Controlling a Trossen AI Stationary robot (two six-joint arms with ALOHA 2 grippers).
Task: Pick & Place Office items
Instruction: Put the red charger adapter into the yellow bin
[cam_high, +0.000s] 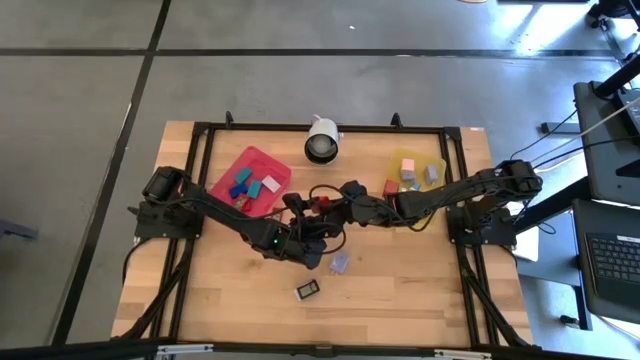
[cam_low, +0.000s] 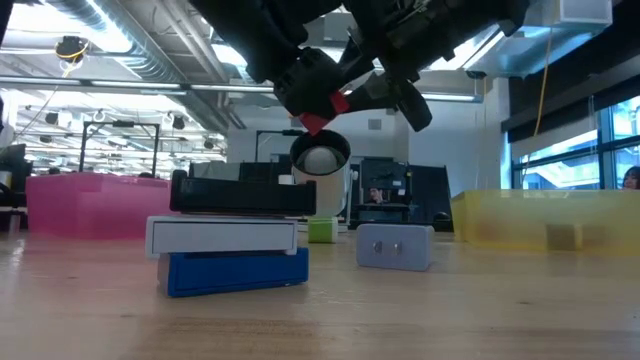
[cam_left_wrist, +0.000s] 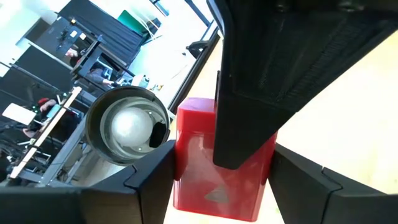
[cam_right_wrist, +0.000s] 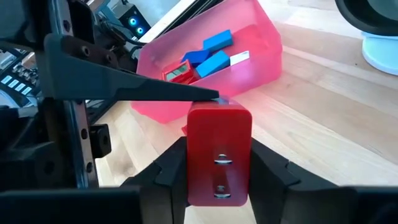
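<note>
A small red block (cam_high: 320, 204) hangs in mid-air over the middle of the table, and both grippers meet on it. My left gripper (cam_left_wrist: 224, 186) reaches it from the table's left. My right gripper (cam_right_wrist: 217, 180) reaches it from the right. In the low view the red block (cam_low: 320, 115) sits high above the wood, mostly hidden by the dark fingers. A lilac block (cam_high: 339, 263) and a black, white-labelled piece (cam_high: 308, 290) lie flat on the table nearer the front edge. My left gripper pinches the red block between its two fingers, one on each opposite side (cam_left_wrist: 186, 180). It comes from the table's left, slanting a little downward. The block is clear of the table, and the other arm's finger (cam_left_wrist: 261, 93) covers its far part. My right gripper pinches the same block by two opposite sides (cam_right_wrist: 196, 168), between its two fingers. It comes from the table's right, slanting down. The face with two small metal marks (cam_right_wrist: 221, 174) is turned toward the wrist. The left gripper's finger (cam_right_wrist: 155, 90) lies on the block's far end.
A red tray (cam_high: 268, 160) at the back left holds blue and teal pieces. A yellow tray (cam_high: 440, 160) at the back right holds pink, lilac and red pieces. A white round camera (cam_high: 322, 140) stands at the far edge between them. Bare wood lies along the front.
</note>
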